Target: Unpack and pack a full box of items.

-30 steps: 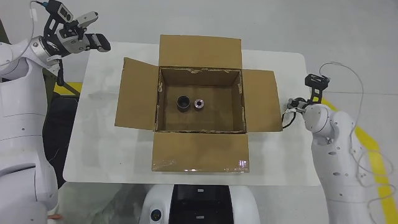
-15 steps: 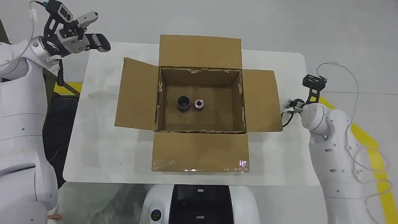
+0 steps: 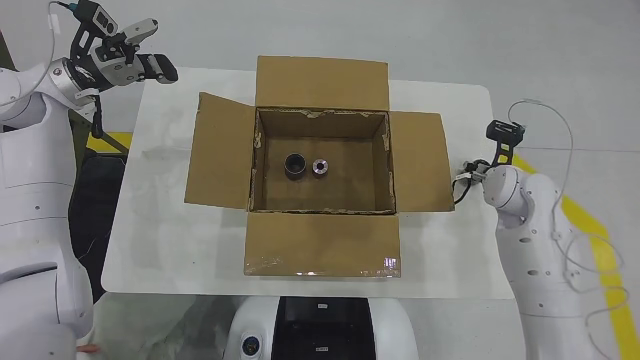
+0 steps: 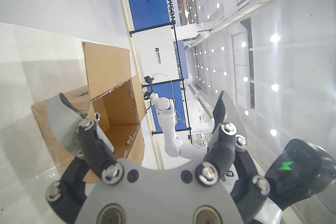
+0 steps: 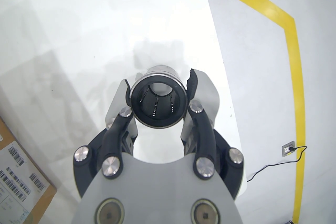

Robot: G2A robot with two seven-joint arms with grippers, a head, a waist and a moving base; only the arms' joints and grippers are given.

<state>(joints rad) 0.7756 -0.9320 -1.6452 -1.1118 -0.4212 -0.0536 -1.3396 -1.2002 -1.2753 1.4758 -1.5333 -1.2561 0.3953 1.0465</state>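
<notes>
On the white table (image 3: 160,210), the open cardboard box (image 3: 322,243) sits in the middle. At the far-left corner the left gripper (image 4: 143,99) hangs empty, fingers wide apart. Just right of the box, near the table's right edge, the right gripper (image 5: 159,83) is clamped on a steel bearing (image 5: 158,107). To unpack it well, I would lower it straight onto its flat end, clear of the edge, then release. A dark ring (image 3: 296,166) and a small metal part (image 3: 319,168) lie in the box.

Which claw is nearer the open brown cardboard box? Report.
Right. The right claw, gripping a black metal cylinder, is beside the cardboard box's flap; the left claw hangs open farther off, by the white table's far corner.
</notes>
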